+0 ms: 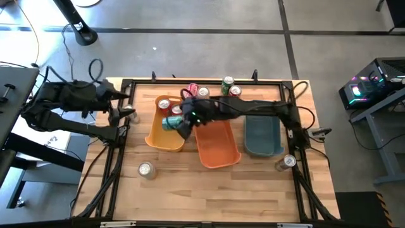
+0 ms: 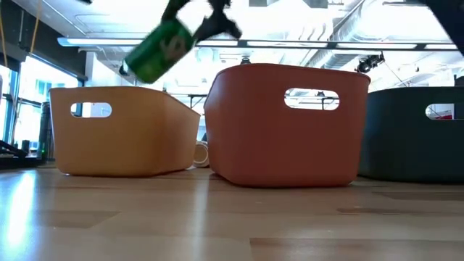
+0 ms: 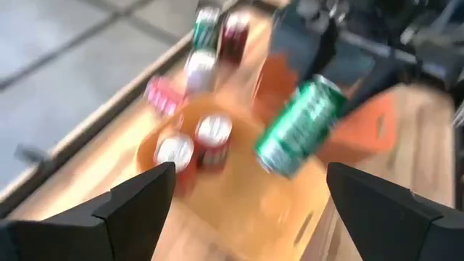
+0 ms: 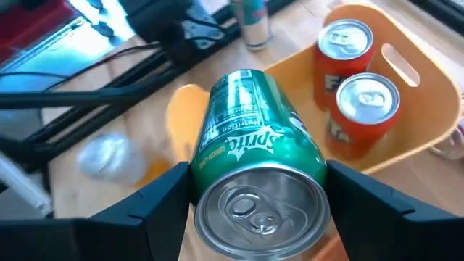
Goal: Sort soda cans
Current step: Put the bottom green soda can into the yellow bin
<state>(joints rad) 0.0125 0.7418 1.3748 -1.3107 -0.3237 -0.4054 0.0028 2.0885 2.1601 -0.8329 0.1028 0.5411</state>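
My right gripper (image 1: 179, 123) is shut on a green soda can (image 4: 254, 145) and holds it in the air over the yellow bin (image 1: 158, 136). The low view shows the same green can (image 2: 159, 51) tilted above the bins. Two red cans (image 4: 359, 72) stand upright on the yellow bin's floor. My left gripper (image 3: 246, 196) hangs open over the table's left edge with nothing between its fingers, facing the bin. An orange bin (image 1: 218, 145) and a teal bin (image 1: 262, 136) stand to the right of the yellow one. My right gripper pinches the green can's round wall (image 4: 210, 170) between its two fingers (image 4: 156, 206), close to the can's silver top end. The fingers come slanting down from the table's right side and lie along the can. The can is lifted clear, tilted, its bottom end lower and toward the table's left.
Several cans (image 1: 215, 88) stand at the table's far edge behind the bins. One loose can (image 1: 145, 169) stands near the front left and another (image 1: 288, 163) near the front right. A black frame (image 1: 120, 158) runs around the table top.
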